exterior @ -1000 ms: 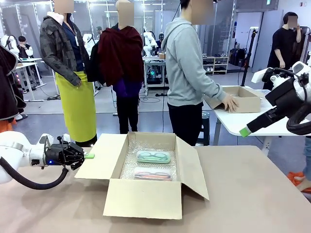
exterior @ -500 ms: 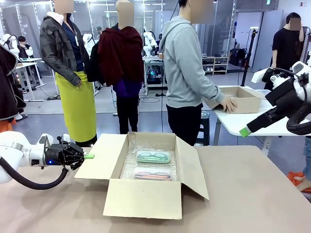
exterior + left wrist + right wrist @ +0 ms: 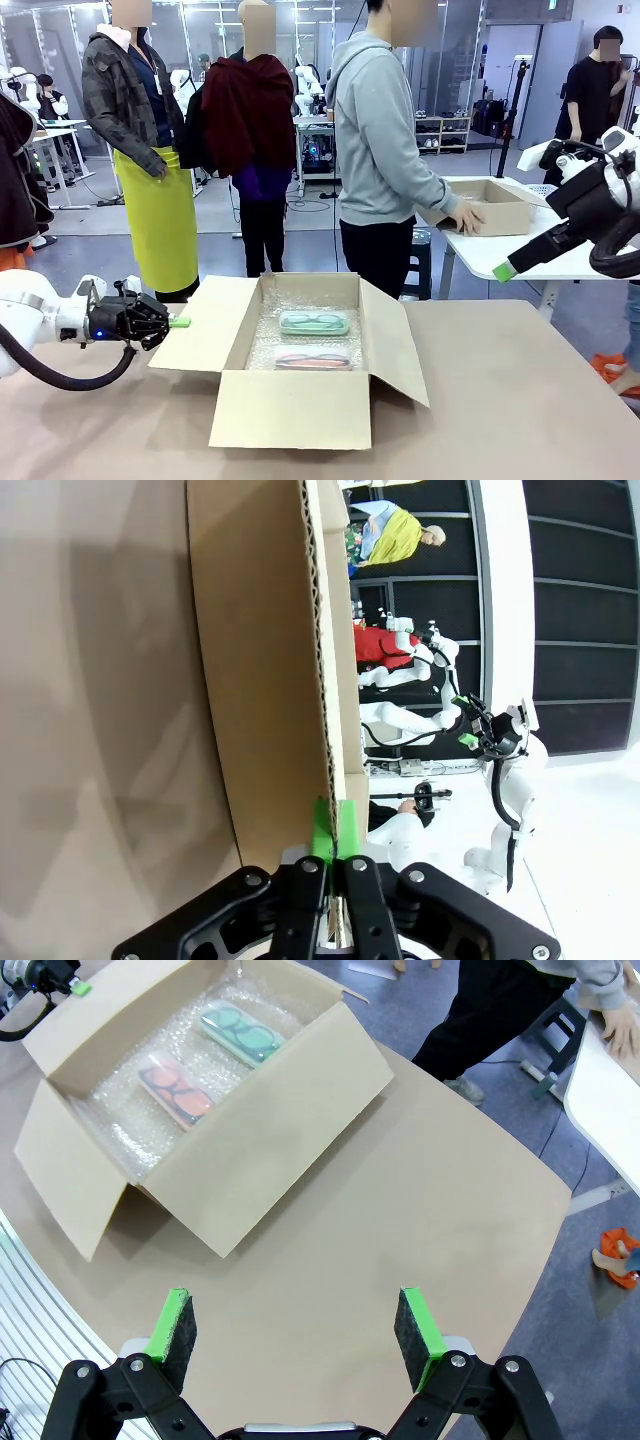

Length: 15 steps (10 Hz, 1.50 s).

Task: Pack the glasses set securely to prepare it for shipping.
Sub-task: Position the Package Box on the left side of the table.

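Observation:
An open cardboard box [image 3: 290,405] lined with bubble wrap stands mid-table. Inside lie the mint green glasses case [image 3: 314,322] at the far side and the pale pink glasses case [image 3: 312,360] nearer me, both flat, also seen from above as mint [image 3: 240,1035] and pink [image 3: 172,1088]. My left gripper [image 3: 178,322] is shut on the edge of the box's left flap [image 3: 205,325]; its green pads [image 3: 322,828] pinch the corrugated edge. My right gripper [image 3: 292,1325] hangs open high above the table's right side, a green pad [image 3: 503,270] showing.
A person stands beyond the table, hands on another cardboard box [image 3: 495,205] on a white side table [image 3: 500,255]. The brown tabletop [image 3: 520,400] is bare to the right of the box. The box's right flap [image 3: 395,345] slopes outward.
My left gripper has drawn slightly to the left with the flap, and the box has shifted a little that way. The right arm holds still.

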{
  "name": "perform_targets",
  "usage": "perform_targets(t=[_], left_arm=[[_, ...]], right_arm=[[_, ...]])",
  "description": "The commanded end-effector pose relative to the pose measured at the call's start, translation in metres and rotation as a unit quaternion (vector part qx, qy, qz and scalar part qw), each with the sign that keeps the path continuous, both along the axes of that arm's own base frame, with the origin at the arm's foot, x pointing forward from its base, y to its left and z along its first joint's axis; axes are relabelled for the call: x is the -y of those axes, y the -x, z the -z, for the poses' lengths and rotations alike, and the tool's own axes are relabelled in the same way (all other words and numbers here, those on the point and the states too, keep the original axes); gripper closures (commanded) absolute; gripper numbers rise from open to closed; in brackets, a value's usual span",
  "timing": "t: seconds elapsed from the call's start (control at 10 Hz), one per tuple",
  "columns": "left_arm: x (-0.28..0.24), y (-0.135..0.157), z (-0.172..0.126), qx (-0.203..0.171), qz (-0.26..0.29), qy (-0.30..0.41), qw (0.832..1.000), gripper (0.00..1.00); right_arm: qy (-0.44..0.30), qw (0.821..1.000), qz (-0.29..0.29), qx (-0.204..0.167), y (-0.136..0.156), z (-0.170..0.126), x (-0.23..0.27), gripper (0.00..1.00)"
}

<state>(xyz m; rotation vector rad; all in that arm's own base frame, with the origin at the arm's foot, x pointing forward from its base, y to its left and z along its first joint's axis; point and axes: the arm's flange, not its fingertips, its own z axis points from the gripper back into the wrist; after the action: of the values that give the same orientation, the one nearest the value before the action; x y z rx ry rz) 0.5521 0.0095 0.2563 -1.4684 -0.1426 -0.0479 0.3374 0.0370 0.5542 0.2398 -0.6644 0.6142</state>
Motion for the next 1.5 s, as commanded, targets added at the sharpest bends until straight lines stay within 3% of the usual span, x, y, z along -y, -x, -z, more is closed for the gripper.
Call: perform_targets(t=[0.0, 0.5, 0.8, 1.4], left_arm=[[-0.049, 0.000, -0.007, 0.022, 0.003, -0.012, 1.000, 0.98], [-0.188, 0.027, -0.017, 0.032, -0.023, 0.014, 0.999, 0.98], [-0.254, 0.039, -0.015, 0.016, -0.048, 0.007, 0.999, 0.98], [-0.322, 0.055, -0.027, -0.001, -0.077, -0.024, 0.997, 0.98]], right_arm=[[0.000, 1.000, 0.006, 0.002, 0.001, -0.001, -0.001, 0.00], [0.000, 1.000, 0.006, 0.002, 0.001, -0.001, -0.001, 0.00], [0.000, 1.000, 0.006, 0.002, 0.001, -0.001, -0.001, 0.00], [0.000, 1.000, 0.006, 0.002, 0.001, -0.001, -0.001, 0.00]])
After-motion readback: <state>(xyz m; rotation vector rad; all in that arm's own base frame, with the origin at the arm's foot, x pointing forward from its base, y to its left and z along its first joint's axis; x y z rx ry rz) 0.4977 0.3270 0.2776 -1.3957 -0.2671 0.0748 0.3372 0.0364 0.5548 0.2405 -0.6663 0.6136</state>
